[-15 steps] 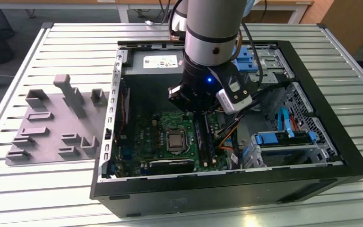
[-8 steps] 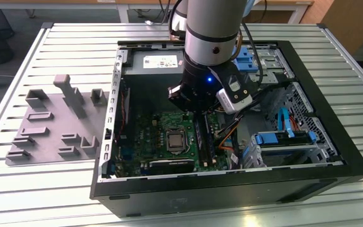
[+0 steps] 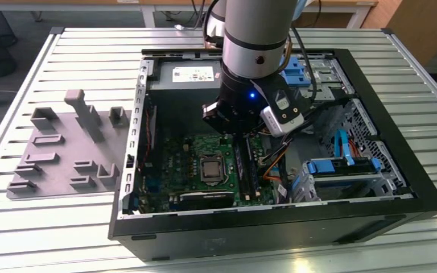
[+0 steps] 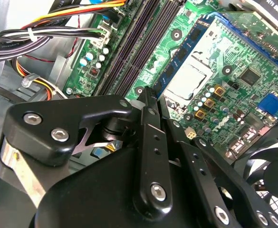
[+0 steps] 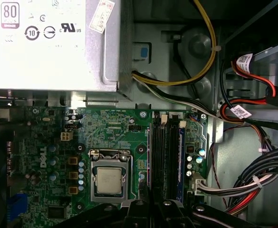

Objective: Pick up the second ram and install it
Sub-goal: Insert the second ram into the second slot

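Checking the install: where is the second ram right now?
In the second wrist view the second ram stands on edge between the black memory slots and the CPU socket, one end beside the gripper.

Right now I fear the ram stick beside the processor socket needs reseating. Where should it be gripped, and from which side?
Pinch the ram stick across its two flat faces near the free top edge, coming straight down from above. It stands on edge with its lower edge in the slot, and the processor socket and neighbouring slots flank it, likely blocking any sideways approach.
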You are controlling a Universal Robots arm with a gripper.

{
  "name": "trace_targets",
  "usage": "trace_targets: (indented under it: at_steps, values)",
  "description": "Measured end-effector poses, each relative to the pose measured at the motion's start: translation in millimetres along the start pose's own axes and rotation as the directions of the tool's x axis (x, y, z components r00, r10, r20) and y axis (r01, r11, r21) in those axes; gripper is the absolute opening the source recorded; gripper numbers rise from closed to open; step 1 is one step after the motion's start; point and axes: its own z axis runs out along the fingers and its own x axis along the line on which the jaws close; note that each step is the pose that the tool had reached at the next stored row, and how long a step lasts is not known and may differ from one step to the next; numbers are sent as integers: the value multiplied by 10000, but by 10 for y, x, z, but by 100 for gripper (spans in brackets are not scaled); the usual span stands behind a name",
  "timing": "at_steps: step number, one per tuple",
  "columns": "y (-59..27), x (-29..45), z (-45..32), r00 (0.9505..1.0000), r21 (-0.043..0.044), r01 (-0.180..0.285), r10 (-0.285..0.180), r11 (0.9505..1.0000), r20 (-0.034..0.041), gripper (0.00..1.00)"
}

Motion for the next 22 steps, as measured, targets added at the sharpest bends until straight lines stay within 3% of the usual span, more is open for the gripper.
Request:
trace_targets:
  at_steps: [5, 6, 22]
  values:
    - [0, 0, -2, 10000, 0, 0, 0, 10000, 0, 14]
    - [-1, 1, -45, 10000, -1, 0, 0, 10000, 0, 14]
    - [-1, 1, -45, 10000, -53, 1, -1, 10000, 0, 14]
